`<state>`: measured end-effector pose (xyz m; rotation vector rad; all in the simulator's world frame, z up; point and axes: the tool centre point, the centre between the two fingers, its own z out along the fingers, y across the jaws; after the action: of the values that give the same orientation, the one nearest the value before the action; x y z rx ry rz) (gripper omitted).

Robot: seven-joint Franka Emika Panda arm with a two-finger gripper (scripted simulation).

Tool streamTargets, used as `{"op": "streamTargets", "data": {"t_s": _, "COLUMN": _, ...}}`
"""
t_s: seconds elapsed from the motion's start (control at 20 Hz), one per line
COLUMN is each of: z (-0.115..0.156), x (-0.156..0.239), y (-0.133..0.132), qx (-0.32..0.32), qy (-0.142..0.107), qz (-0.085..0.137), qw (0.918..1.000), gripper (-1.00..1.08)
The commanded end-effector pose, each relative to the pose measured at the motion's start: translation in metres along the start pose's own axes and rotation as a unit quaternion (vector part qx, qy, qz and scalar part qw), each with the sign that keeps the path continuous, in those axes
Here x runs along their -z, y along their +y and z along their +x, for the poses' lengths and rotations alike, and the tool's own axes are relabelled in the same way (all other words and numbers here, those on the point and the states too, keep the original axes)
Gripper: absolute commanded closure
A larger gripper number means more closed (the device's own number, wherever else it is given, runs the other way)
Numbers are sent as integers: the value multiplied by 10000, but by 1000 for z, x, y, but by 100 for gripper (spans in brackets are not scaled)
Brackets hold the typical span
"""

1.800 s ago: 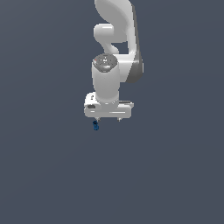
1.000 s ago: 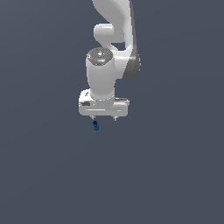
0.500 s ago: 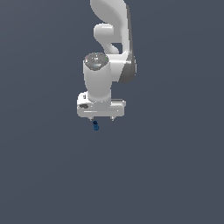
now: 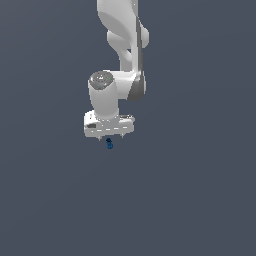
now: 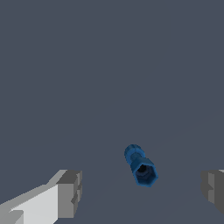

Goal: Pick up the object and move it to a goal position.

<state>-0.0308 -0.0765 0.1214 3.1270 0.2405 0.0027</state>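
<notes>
A: Where is the object now?
B: Just under the gripper, approx 6 o'clock from the white hand, ext. view.
A: Jaws?
B: Released, wide apart. In wrist view the object sits between both fingers, touching neither.

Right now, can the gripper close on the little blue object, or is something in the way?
Probably yes. In the wrist view the blue object lies between the two open fingers, touching neither, with nothing else around it. The exterior view shows the gripper just above it, so it may need to drop slightly first.
</notes>
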Motion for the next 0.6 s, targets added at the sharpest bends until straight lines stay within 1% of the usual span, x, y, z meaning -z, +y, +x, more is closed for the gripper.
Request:
{"op": "streamTargets", "data": {"t_s": 0.0, "z": -7, "x": -9, "y": 6, "qx": 163, "qy": -1, "qz": 8, "qw": 9999, "gripper": -92}}
{"op": "streamTargets", "data": {"t_s": 0.3, "z": -18, "x": -24, "y": 14, "qx": 408, "qy": -4, "qz": 23, "qw": 9992, "gripper": -92}}
{"op": "streamTargets", "data": {"t_s": 0.55, "z": -22, "x": -28, "y": 16, "qx": 488, "qy": -5, "qz": 27, "qw": 9988, "gripper": -92}}
